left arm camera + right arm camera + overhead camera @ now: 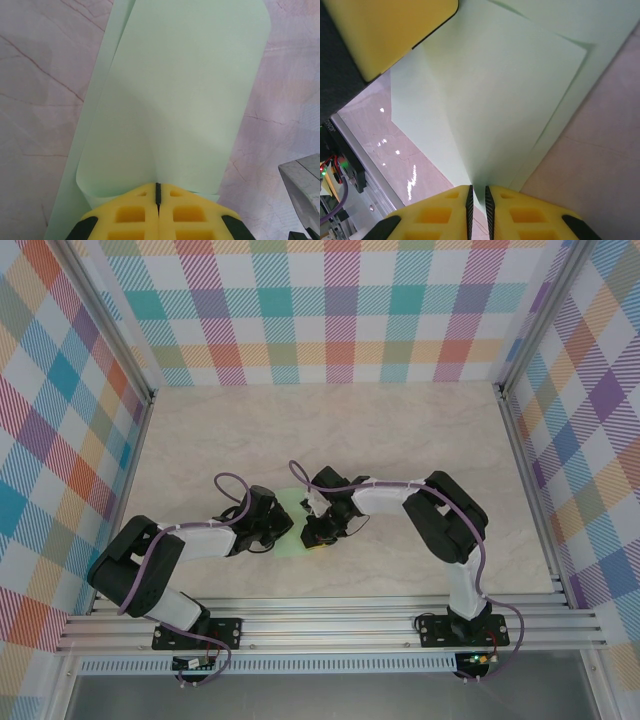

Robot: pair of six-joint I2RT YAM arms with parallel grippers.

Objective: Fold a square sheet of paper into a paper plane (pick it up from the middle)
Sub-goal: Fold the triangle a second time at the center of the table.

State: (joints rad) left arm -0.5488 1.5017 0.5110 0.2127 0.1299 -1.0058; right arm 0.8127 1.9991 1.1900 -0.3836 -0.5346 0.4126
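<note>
Left wrist view showed the left claw [158, 192] clamped shut on the curled square sheet of paper [175, 100]; the right claw [477, 196], nearly closed, had yet to pinch its edge.

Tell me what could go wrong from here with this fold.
1. The left gripper pinches and the right gripper is closing on the thin pale green square sheet of paper close together; pulling apart could tear it.
2. The turned-over layer is curved, uncreased, and looks offset from the layer below; pressing now may set a crooked crease.
3. The left grip seems to hold only an edge, so the sheet might slip out.
</note>
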